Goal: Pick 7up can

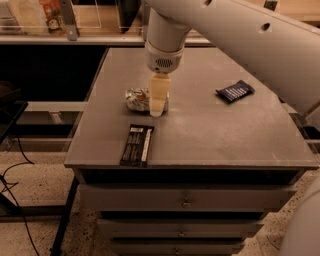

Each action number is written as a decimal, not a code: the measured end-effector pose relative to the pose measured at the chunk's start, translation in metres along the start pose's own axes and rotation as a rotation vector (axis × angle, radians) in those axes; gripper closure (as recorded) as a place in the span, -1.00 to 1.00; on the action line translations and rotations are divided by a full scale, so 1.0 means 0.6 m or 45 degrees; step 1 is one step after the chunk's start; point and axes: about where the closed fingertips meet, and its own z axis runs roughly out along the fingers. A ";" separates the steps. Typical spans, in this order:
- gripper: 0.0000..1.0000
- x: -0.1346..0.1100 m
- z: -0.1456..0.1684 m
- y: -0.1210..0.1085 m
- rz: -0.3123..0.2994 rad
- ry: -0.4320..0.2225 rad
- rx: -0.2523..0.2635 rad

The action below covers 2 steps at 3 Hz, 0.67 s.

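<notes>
The 7up can (135, 99) lies on its side on the grey table top (215, 135), left of centre, and looks dented. My gripper (158, 104) hangs down from the white arm directly over the can's right end and hides that end. Its tip reaches down to about the height of the can's top. I cannot tell whether it touches the can.
A flat dark brown bar wrapper (137, 145) lies near the front left edge. A small dark blue snack packet (235, 91) lies at the right. Drawers (186, 200) sit below the top. A shelf with packages (50, 10) runs behind. Cables lie on the floor at left.
</notes>
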 end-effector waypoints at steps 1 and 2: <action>-1.00 -0.007 0.032 -0.009 -0.011 0.002 -0.048; -1.00 -0.018 0.055 -0.014 -0.010 -0.030 -0.088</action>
